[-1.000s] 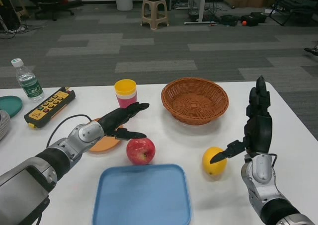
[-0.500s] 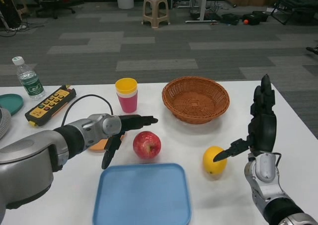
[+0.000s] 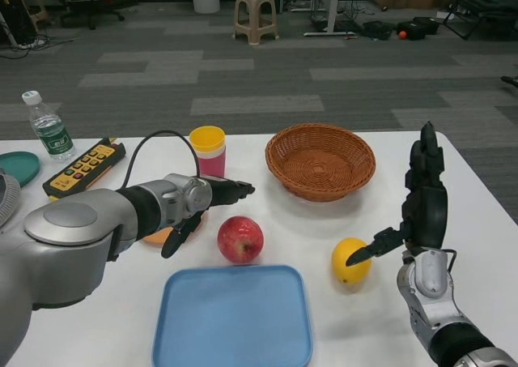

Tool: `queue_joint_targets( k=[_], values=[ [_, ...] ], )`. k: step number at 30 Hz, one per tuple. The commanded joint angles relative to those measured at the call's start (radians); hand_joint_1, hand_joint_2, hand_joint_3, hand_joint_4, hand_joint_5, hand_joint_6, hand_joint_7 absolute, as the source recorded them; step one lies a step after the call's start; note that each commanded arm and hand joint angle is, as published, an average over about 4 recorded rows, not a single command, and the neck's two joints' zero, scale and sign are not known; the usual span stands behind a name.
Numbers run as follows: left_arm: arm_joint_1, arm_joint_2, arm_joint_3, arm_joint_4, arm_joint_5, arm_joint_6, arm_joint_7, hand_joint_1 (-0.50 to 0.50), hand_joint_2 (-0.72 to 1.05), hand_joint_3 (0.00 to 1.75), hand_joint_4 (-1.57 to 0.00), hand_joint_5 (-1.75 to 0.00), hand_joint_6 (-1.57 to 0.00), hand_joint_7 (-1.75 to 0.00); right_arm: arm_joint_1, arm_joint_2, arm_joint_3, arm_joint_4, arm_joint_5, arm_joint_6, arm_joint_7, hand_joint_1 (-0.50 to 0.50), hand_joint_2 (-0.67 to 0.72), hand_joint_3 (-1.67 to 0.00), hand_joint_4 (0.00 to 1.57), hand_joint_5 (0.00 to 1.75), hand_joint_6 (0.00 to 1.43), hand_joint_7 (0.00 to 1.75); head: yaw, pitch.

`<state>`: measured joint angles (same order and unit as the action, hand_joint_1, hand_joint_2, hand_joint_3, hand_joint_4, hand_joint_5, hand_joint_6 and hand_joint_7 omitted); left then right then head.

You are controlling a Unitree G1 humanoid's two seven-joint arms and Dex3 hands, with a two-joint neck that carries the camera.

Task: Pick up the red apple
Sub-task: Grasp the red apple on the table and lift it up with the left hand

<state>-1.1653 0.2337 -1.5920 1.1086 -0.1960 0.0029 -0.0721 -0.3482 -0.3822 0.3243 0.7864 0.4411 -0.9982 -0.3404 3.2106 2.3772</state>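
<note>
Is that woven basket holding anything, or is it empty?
Empty. The head view looks down into the wicker basket, and its woven bottom shows bare; the red apple and the lemon lie outside it on the table.

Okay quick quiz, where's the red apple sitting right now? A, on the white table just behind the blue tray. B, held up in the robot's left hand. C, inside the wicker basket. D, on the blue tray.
A: the red apple rests on the white table just beyond the far edge of the blue tray, with the left hand open beside it, not holding it.
</note>
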Motion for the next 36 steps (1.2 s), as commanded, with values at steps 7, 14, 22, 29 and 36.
queue_joint_targets(
  k=[7, 14, 22, 29, 36],
  values=[
    [-0.067, -0.065, -0.119, 0.052, -0.050, 0.017, 0.124, -0.50, -0.64, 0.09, 0.00, 0.00, -0.03, -0.12, -0.005, -0.006, 0.008, 0.013, 0.007, 0.000, -0.003, 0.17, 0.66, 0.00, 0.00, 0.00, 0.00, 0.00, 0.007, -0.003],
    [-0.056, -0.114, -0.154, 0.061, -0.084, 0.009, 0.180, -0.50, -0.55, 0.09, 0.00, 0.00, -0.05, -0.14, -0.003, -0.006, 0.007, 0.013, 0.007, -0.001, -0.003, 0.17, 0.68, 0.00, 0.00, 0.00, 0.00, 0.00, 0.000, -0.011],
    [-0.009, -0.151, -0.164, 0.101, -0.130, -0.001, 0.215, -0.50, -0.46, 0.09, -0.01, 0.00, -0.12, -0.14, 0.008, -0.009, 0.006, 0.011, 0.010, -0.002, -0.003, 0.17, 0.66, 0.00, 0.00, 0.00, 0.00, 0.00, -0.014, -0.036],
    [0.028, -0.159, -0.210, 0.144, -0.207, -0.019, 0.226, -0.50, -0.46, 0.09, -0.06, 0.00, -0.19, -0.14, 0.024, -0.014, 0.006, 0.008, 0.011, -0.002, -0.003, 0.17, 0.66, 0.00, 0.00, 0.00, 0.00, 0.00, -0.018, -0.060],
    [0.069, -0.154, -0.214, 0.175, -0.267, -0.033, 0.224, -0.50, -0.37, 0.09, -0.08, 0.00, -0.23, -0.12, 0.030, -0.015, 0.006, 0.007, 0.012, -0.002, -0.003, 0.17, 0.66, 0.00, 0.00, 0.00, 0.00, 0.00, -0.009, -0.071]
  ],
)
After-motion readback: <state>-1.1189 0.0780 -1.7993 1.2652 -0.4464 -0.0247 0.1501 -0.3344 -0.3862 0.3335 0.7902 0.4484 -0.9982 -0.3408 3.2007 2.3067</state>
